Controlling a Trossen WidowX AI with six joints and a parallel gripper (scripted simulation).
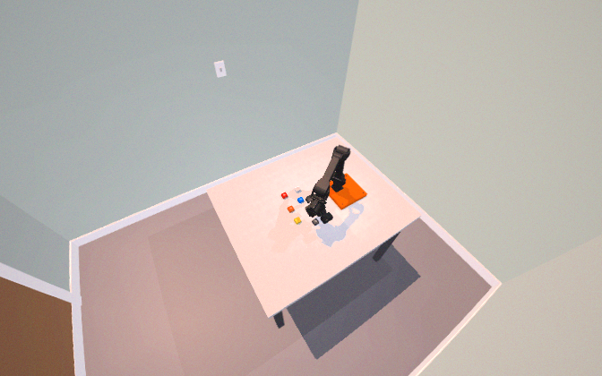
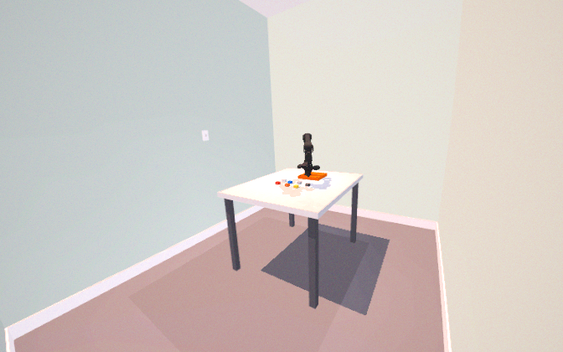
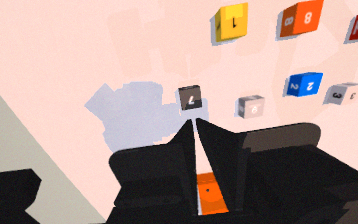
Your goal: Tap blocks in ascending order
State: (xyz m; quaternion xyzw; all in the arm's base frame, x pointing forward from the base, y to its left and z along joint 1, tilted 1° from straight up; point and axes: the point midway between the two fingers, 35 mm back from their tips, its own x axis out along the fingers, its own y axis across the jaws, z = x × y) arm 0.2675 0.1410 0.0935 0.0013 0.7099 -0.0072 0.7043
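Several small digit blocks lie on the pale table (image 1: 269,269) (image 3: 65,45). In the wrist view I see a dark block 7 (image 3: 190,97), a grey block 9 (image 3: 250,106), a blue block 2 (image 3: 305,84), a light grey block 3 (image 3: 341,93), a yellow block 1 (image 3: 232,21), an orange block 8 (image 3: 302,19) and a red block (image 3: 354,30) cut by the right edge. My gripper (image 3: 193,122) (image 1: 319,217) is shut with nothing between its tips. It points at the dark block (image 1: 315,221) from just short of it.
The arm stands on an orange base plate (image 1: 351,194) (image 2: 317,176) at the table's back right. In the top view the red (image 1: 284,195), blue (image 1: 300,200), orange (image 1: 290,209) and yellow (image 1: 297,220) blocks lie left of the arm.
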